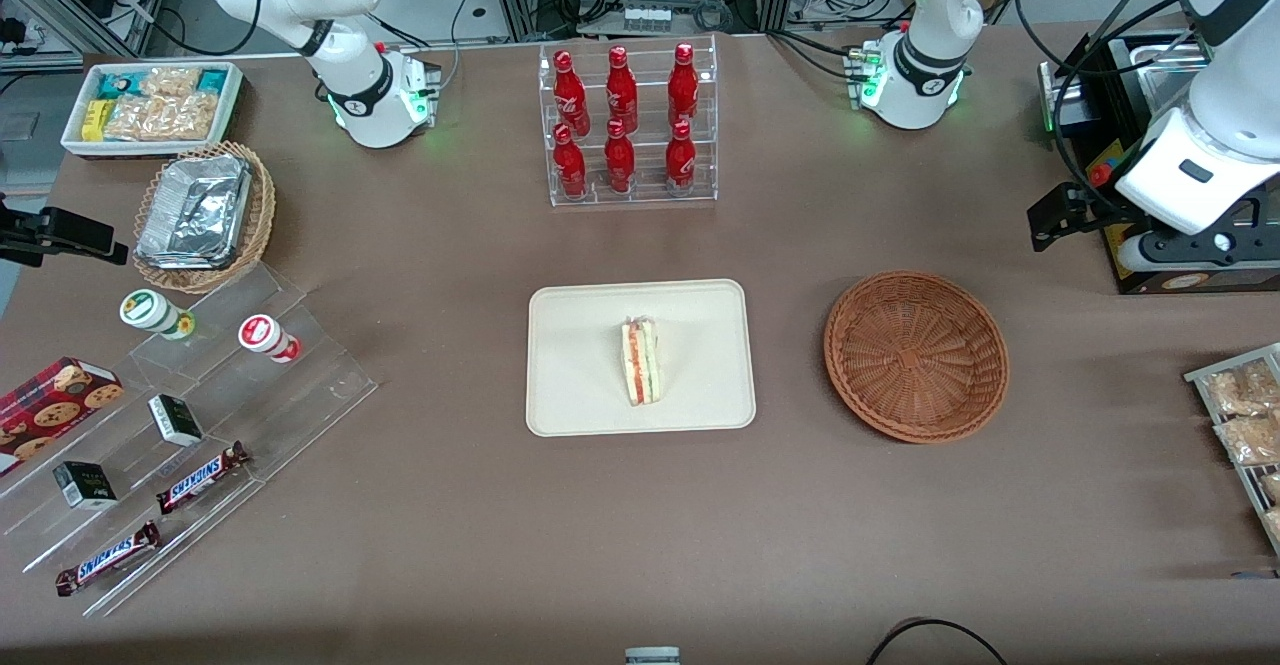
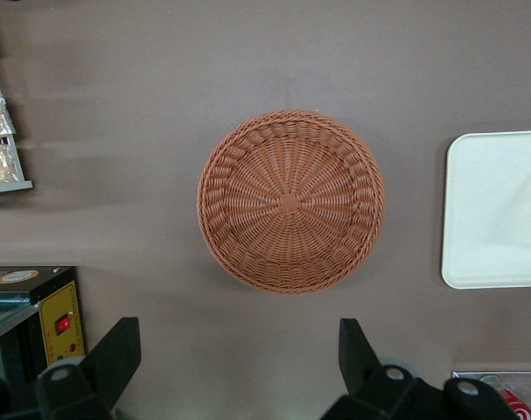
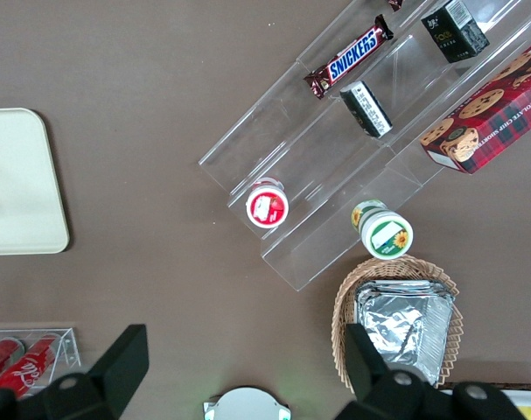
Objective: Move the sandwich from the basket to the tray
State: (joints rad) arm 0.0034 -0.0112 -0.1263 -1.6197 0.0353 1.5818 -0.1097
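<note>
Lying on the tray (image 1: 570, 365) in the middle of the front picture, the sandwich (image 1: 641, 361) points its long side toward the camera. Next comes the basket (image 1: 916, 355), with nothing in it. The gripper (image 2: 239, 367) is up at the right edge, above the table, nearer the basket than the sandwich. Its fingers are spread wide and hold nothing. The job looks done.

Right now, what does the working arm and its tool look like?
The left arm is glossy white with dark joint bands and black cables along it; its base glows green. Its tool, above the table beside the basket, has two black wedge-shaped fingers, spread open.
</note>
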